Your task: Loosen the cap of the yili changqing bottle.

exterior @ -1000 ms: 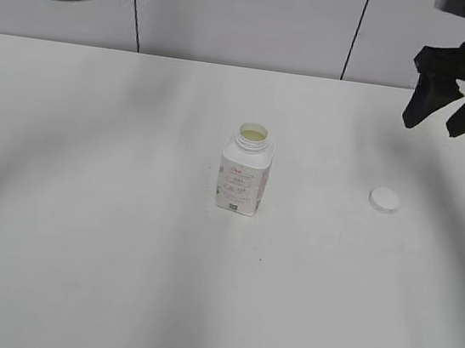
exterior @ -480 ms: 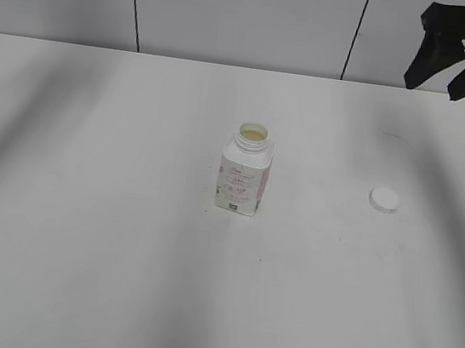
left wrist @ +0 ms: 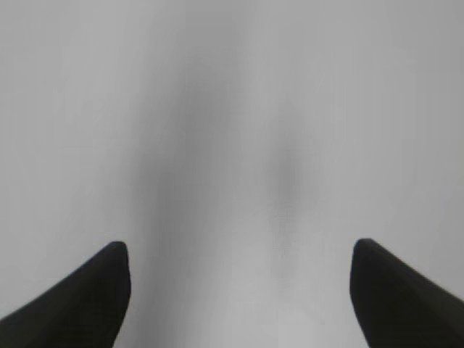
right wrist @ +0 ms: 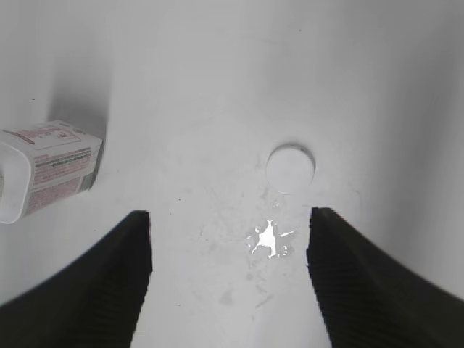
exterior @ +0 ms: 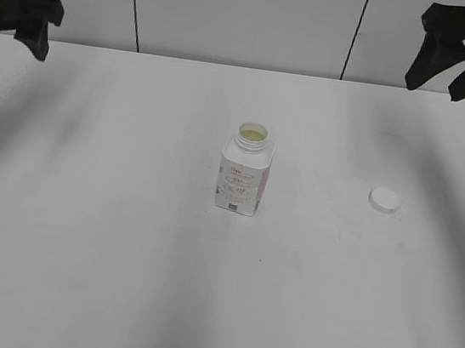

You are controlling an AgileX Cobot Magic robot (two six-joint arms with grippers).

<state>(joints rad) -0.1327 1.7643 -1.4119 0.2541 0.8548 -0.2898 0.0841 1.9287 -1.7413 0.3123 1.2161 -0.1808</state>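
Observation:
The yili changqing bottle [exterior: 245, 171] stands upright in the middle of the white table, its neck open with no cap on it; its edge also shows in the right wrist view [right wrist: 47, 170]. The white cap [exterior: 384, 199] lies flat on the table to the bottle's right, and shows in the right wrist view [right wrist: 291, 168]. My right gripper [exterior: 451, 61] is open and empty, raised at the back right, far above the cap [right wrist: 228, 246]. My left gripper [exterior: 18, 13] is open and empty, raised at the back left; its wrist view [left wrist: 239, 279] shows only bare table.
The white table [exterior: 119, 253] stretches all round the bottle. A small white splash mark [right wrist: 268, 238] lies on the table near the cap. A grey panelled wall [exterior: 237, 11] runs behind the table's far edge.
The left arm has come down into view at the back left. The right gripper has risen and drawn back from the cap. The bottle and the cap have not moved.

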